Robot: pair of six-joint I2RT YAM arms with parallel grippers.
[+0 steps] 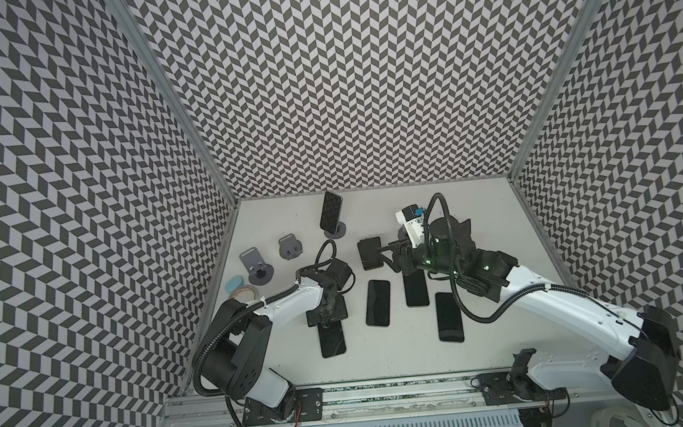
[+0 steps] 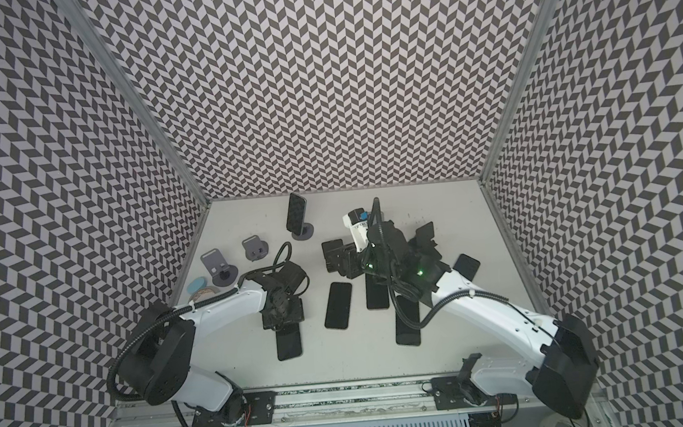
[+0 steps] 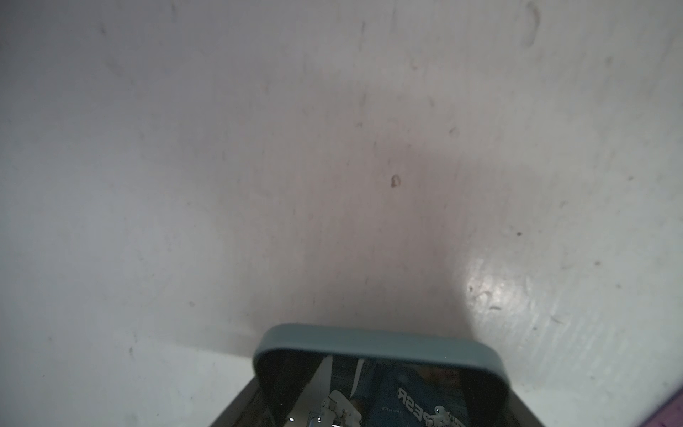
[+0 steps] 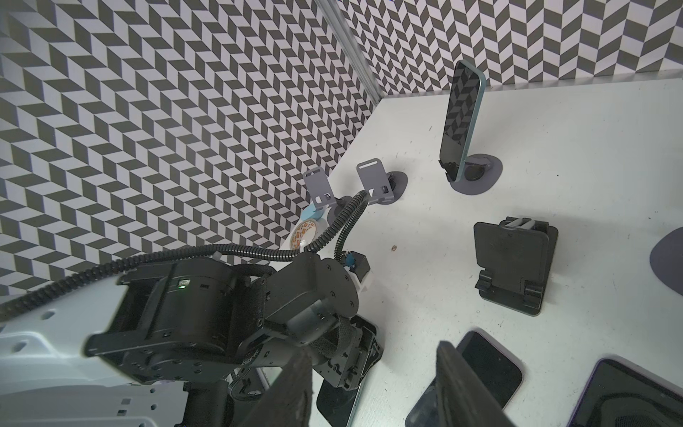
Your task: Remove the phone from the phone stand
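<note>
Zigzag walls (image 1: 364, 96) hug a smooth white table (image 1: 376, 205). Shiny flat phone (image 1: 330, 211) leans on its round gray stand (image 1: 338, 233). Right tool (image 4: 373, 347) wide, empty; left tool (image 1: 327, 311) unclear.

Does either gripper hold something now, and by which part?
Right gripper holds nothing. Left gripper is over one end of a flat phone; a grip cannot be told.
</note>
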